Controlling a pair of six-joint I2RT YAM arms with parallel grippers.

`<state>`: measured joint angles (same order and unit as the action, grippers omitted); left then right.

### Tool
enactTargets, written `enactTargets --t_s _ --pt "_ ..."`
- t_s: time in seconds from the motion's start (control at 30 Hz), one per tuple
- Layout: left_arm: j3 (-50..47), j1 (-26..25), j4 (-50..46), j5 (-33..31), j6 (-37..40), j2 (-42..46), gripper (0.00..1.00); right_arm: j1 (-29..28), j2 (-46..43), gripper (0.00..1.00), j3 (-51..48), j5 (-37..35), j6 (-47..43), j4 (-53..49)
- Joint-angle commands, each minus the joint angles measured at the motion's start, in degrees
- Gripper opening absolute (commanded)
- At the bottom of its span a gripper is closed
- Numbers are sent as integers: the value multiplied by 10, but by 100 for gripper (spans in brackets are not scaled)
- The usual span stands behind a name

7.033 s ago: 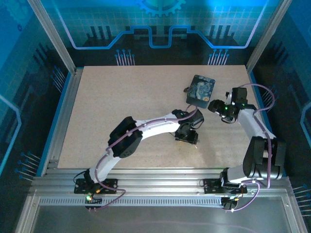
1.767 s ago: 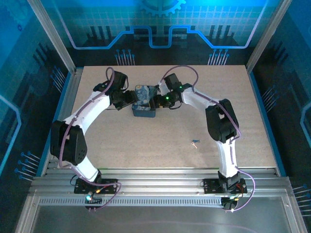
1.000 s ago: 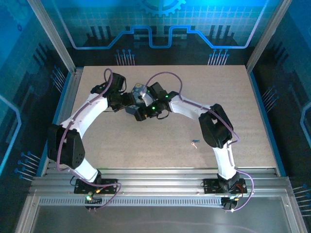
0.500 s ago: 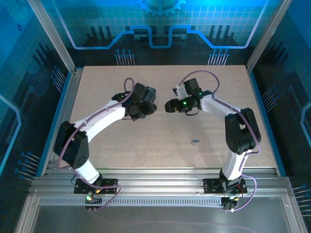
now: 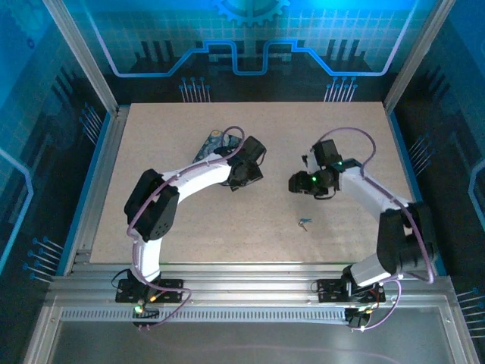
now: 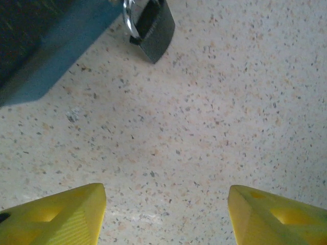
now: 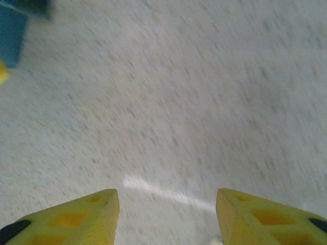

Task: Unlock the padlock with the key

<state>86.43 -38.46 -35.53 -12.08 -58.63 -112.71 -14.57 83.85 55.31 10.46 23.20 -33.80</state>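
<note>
Padlock, place: the padlock [image 6: 153,30] lies on the bench [image 5: 189,227] at 12 o'clock of the left wrist view, just beside the blue lower edge of the box [image 6: 46,51]; whether it touches the box or sits just apart cannot be told
Padlock, heading: grey shackle on the 9 o'clock side, toward the box; dark body on the 3 o'clock side, slanting down toward 7 o'clock; its upper end is cut by the frame edge, so the full long axis cannot be fixed
Key, place: the key [image 5: 305,223] lies on bare bench at 6 o'clock of the right gripper [image 5: 297,183], near it but apart
Key, heading: long axis roughly 10 to 4 o'clock in the top view; which end leads is too small to tell
Left gripper: the left gripper [image 6: 166,191] hangs over the bench, jaws part open, nothing between them; yellow fingertips [image 6: 66,212] at 7 and 5 o'clock of its view, the padlock well ahead of them
Right gripper: jaws part open over bare, blurred bench, grasping nothing
Box: in the top view at 10 o'clock of the left gripper, partly covered by the left arm [image 5: 189,176]
Edges and room: speckled bench lies bare between padlock and left fingertips; the key sits well apart from every bench edge, with bare surface on toward the near rail [image 5: 250,270] at 6 o'clock
</note>
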Motion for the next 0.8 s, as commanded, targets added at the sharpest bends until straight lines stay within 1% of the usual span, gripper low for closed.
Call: enactTargets --t_s 0.0,0.03,0.17,0.3,0.43,0.6,0.77 --pt "-20 -8 -3 -13 -17 16 65 3 -66 53 -46 -48 46 -91" --pt "-29 -9 3 -12 -18 22 65 3 -86 53 -72 -49 57 -101" --pt "-49 -10 9 -9 -16 38 65 0 -153 53 -125 -33 104 -119" --pt "-49 -9 15 -2 -10 40 65 -8 -170 52 -171 6 156 -61" --pt "-36 -10 12 7 1 34 65 -31 -149 53 -168 3 197 -12" --pt "-42 -9 15 8 8 42 65 -57 -81 52 -142 -18 195 -2" --pt "-57 -9 23 5 12 57 65 -69 -42 46 -137 -46 203 6"
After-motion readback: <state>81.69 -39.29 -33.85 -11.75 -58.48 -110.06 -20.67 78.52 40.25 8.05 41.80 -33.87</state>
